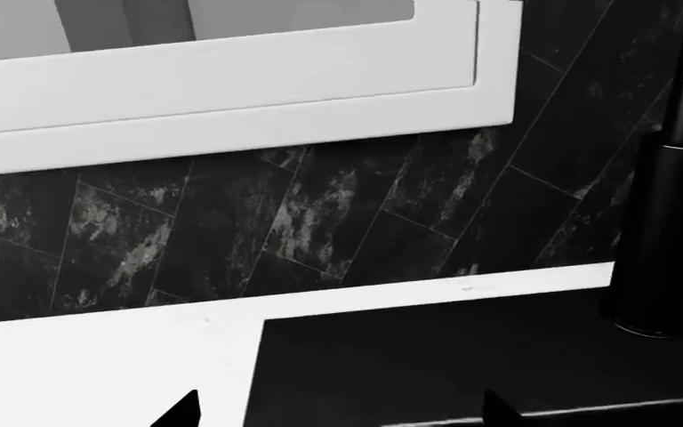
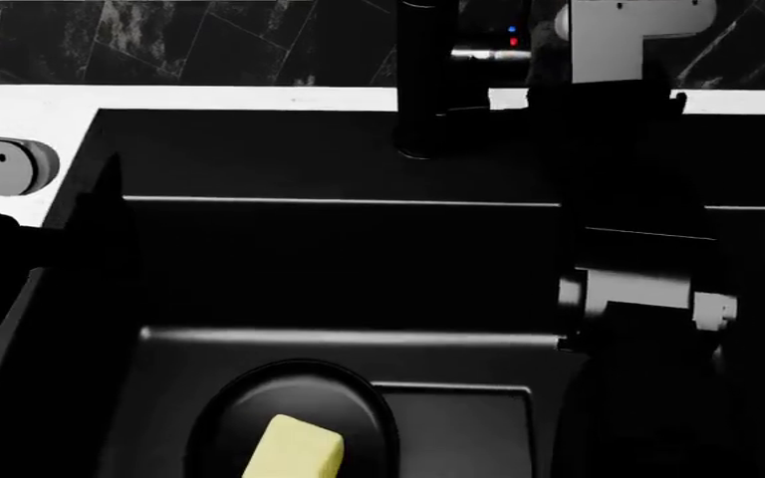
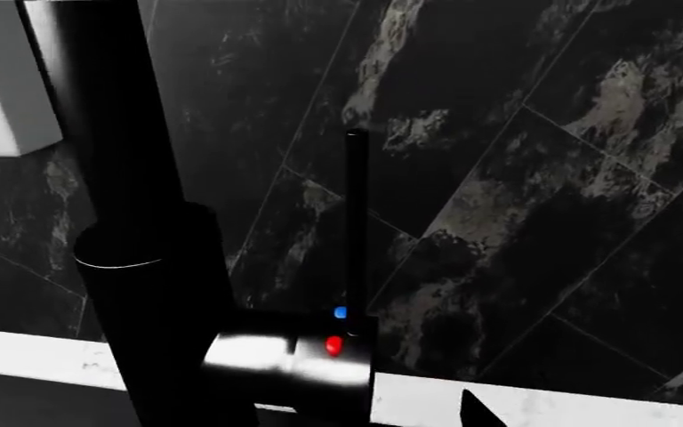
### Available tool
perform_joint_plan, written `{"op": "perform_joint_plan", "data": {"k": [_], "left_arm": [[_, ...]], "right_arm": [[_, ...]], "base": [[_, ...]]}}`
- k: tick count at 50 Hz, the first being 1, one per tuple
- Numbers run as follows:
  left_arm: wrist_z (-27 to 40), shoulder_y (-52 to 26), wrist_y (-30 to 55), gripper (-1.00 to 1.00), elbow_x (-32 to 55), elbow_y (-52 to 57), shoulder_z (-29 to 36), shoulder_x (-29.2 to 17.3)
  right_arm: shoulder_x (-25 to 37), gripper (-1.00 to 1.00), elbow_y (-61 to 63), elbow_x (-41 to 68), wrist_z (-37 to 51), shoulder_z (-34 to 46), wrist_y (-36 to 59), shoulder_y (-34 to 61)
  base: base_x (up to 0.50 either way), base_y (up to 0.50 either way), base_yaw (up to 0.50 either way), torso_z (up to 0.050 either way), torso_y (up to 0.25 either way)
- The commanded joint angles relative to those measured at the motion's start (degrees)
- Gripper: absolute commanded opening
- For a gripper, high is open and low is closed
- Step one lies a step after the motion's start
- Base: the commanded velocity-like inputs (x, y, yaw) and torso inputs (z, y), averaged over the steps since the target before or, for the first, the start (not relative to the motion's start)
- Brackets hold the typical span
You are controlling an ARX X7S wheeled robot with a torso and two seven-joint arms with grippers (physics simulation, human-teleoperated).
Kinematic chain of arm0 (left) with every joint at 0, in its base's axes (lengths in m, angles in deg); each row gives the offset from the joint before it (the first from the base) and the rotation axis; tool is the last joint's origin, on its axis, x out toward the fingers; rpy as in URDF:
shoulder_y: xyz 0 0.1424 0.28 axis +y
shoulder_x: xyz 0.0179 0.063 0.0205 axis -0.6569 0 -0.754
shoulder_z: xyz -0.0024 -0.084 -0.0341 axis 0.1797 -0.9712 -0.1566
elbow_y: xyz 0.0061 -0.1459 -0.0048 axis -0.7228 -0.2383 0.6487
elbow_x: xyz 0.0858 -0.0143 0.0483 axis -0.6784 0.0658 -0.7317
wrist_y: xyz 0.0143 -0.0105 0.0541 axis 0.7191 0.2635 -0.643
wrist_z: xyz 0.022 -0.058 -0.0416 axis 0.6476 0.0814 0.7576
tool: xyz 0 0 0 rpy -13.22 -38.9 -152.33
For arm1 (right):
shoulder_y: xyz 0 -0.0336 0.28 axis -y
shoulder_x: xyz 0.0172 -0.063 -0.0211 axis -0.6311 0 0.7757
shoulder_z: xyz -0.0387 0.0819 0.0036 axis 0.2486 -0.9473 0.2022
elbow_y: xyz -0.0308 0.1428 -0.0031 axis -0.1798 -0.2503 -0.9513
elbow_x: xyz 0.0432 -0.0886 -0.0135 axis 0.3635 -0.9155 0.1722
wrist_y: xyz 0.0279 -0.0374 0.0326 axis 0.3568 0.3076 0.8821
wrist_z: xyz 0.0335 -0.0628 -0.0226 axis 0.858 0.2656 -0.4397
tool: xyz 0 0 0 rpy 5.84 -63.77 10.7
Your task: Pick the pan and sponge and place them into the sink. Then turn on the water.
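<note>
Pan (image 2: 296, 418) sits in the sink (image 2: 356, 269), near its front edge, w/ the sponge (image 2: 295, 450) on it. That part's done. Water's not on yet. Right arm is up by the tap (image 2: 425, 80). Can't tell if either gripper is open.

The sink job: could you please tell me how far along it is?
Done: the pan lies on the floor of the sink with the sponge in its bowl. In hand: the right arm reaches toward the faucet, whose lever stands near the middle of the right wrist view. Left: turning on the water; none is visible.
</note>
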Motion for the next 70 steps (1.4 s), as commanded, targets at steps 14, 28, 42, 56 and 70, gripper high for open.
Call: {"op": "perform_joint_plan", "data": {"k": [14,28,42,56,70], "left_arm": [[0.27,-0.05,-0.01,1.00,0.70,0.75,-0.39,-0.39],[0.50,0.00,-0.05,1.00,1.23,0.29,-0.75,-0.18],[0.40,0.37,0.03,1.00,1.55,0.69,-0.97,-1.03],[0.28,0.34,-0.64,1.00,0.35,0.31,0.35,-0.54],[-0.09,1.45,-0.83,1.00,1.56,1.53,-1.19,-2.53]], "right_arm": [[-0.29,1.00,-0.03,-0.50,-0.43,-0.13,-1.59,3.21],[0.05,1.00,-0.03,-0.18,1.45,-1.40,-1.47,4.65],[-0.20,1.00,-0.03,0.03,1.04,-3.39,1.14,3.97],[-0.36,1.00,-0.03,-0.31,1.44,-4.36,-0.30,5.48],[-0.60,1.00,-0.03,-0.68,1.26,-3.74,-0.22,6.13]], "base": [[0.00,0.00,0.00,0.000,0.000],[0.00,0.00,0.00,0.000,0.000],[0.00,0.00,0.00,0.000,0.000],[0.00,0.00,0.00,0.000,0.000],[0.00,0.00,0.00,0.007,-0.105]]}}
